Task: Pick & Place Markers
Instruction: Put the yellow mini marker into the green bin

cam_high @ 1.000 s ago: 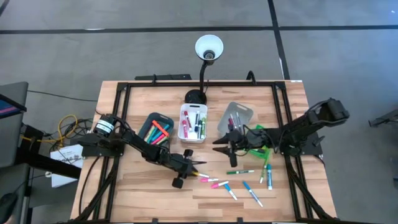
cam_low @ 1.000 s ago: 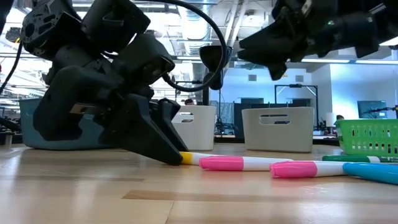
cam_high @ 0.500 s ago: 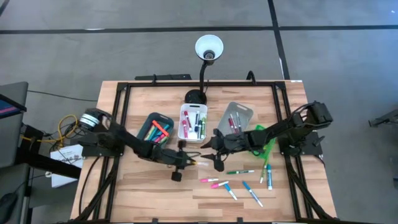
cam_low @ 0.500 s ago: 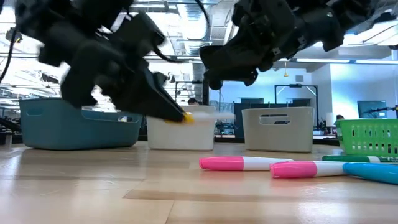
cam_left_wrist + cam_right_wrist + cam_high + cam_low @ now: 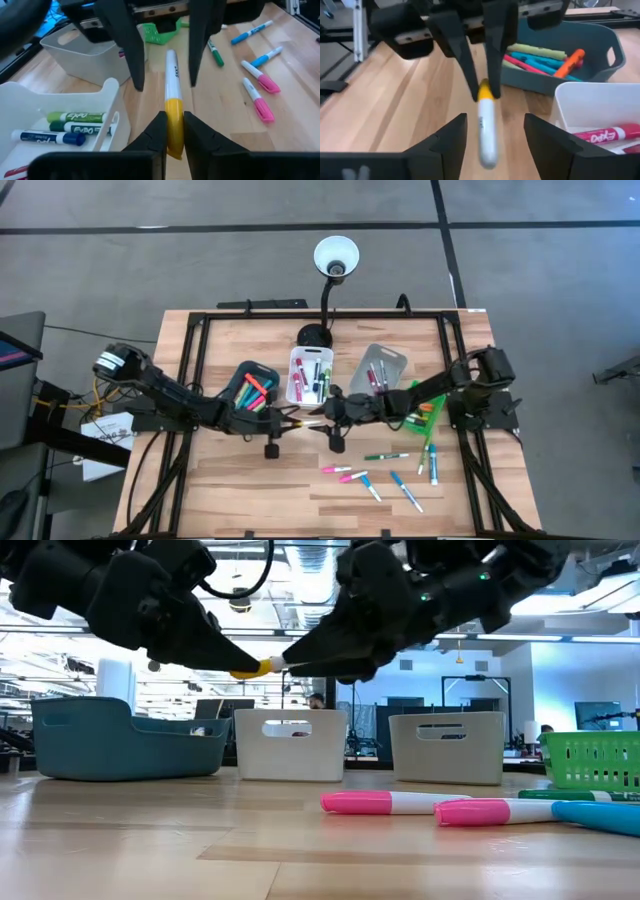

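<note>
My left gripper (image 5: 173,120) is shut on a marker with a white barrel (image 5: 171,75) and a yellow cap (image 5: 250,668), held in the air above the middle of the table (image 5: 300,423). My right gripper (image 5: 492,125) faces it from the table's right and is open. Its fingers stand on either side of the white barrel (image 5: 486,135) without touching it. Several pink, blue and green markers (image 5: 375,478) lie flat on the wood near the front right. My left gripper pinches the marker's yellow cap end (image 5: 174,112) between its two fingers. The fingers come from the table's left, slanting a little down, and lie along the marker. The marker is lifted clear, almost level, its white barrel sticking out toward the right gripper.
Behind the grippers stand a teal bin (image 5: 250,385), a white bin (image 5: 311,377) and a grey bin (image 5: 378,370), all holding markers. A green bin (image 5: 425,408) sits under the right arm. A desk lamp (image 5: 335,260) stands at the far edge.
My left gripper has risen from the table with the yellow-capped marker, which had lain on the wood and now hangs clear. The gripper has also drawn back toward the table's left and far side. My right gripper has gone toward the table's left until its fingers flank the barrel.
</note>
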Tool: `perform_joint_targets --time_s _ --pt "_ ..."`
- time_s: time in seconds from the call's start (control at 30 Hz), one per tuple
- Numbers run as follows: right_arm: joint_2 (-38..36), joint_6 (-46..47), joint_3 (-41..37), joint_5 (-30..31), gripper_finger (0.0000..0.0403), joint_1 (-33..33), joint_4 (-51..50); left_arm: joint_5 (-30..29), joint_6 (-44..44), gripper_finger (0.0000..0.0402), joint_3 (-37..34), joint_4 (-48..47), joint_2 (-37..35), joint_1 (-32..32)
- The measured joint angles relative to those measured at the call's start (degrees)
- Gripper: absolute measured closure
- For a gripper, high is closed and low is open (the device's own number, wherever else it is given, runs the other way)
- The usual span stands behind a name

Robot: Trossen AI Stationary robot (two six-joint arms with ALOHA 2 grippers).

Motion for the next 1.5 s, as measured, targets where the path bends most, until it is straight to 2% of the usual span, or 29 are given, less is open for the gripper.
perform_joint_targets --time_s 0.17,0.57,0.73,1.1,1.3,1.5 --pt "1.99 -0.95 2.43 -0.27 0.0245 -0.05 -0.37 -0.35 0.00 0.0359 0.01 -0.16 0.45 0.02" --pt "1.76 -0.95 2.59 -0.39 0.0340 -0.07 -1.91 -1.86 0.01 0.0354 0.01 -0.31 0.44 0.00" --pt "1.76 -0.95 2.59 -0.41 0.0367 -0.07 -2.27 -1.78 0.02 0.0355 0.01 -0.31 0.46 -0.02" --pt "1.63 1.67 2.59 -0.15 0.0358 0.26 -3.43 -2.09 0.00 0.0314 0.04 -0.18 0.46 -0.01" --pt "-2.43 6.74 2.49 -0.32 0.0369 0.36 -14.18 -2.35 -0.02 0.0301 0.12 -0.12 0.44 0.02" --pt "-13.00 14.10 2.50 0.51 0.0353 1.56 -30.07 -2.28 -0.02 0.0300 0.12 -0.35 0.46 0.02"
